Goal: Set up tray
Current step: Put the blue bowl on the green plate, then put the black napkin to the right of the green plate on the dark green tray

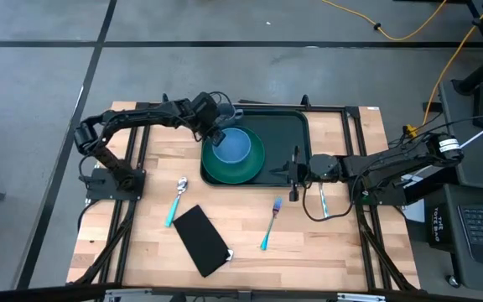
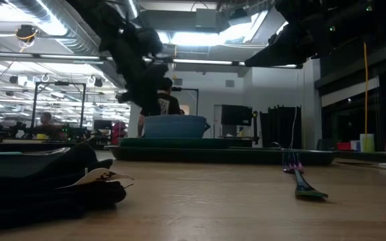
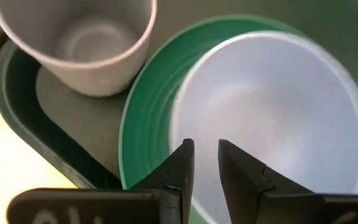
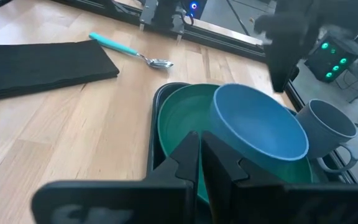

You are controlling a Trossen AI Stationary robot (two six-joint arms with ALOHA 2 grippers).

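The dark green tray (image 1: 285, 134) lies at the table's far middle. On its left part sits a round green plate (image 1: 254, 170) with a blue bowl (image 1: 236, 145) on it. A grey cup (image 3: 79, 43) stands in the tray's far left corner. My left gripper (image 3: 206, 152) hangs just over the bowl's left rim (image 2: 154, 120), its fingers a narrow gap apart. My right gripper (image 4: 201, 149) is shut and hovers above the tray's right near part (image 1: 294, 168), well off the table in the low view. My left gripper comes at the bowl's left rim (image 3: 174, 134) slanting down from the far left. One fingertip (image 3: 184, 152) stands over the rim and the other over the bowl's inside. I cannot tell whether either touches the bowl. The bowl sits upright on the plate.
On the bare wood nearer me lie a teal-handled spoon (image 1: 177, 200), a teal-handled fork (image 1: 271, 223) and a black napkin (image 1: 201, 241). The tray's right half (image 1: 288, 147) is free. People sit in the room beyond the table (image 2: 45, 122).
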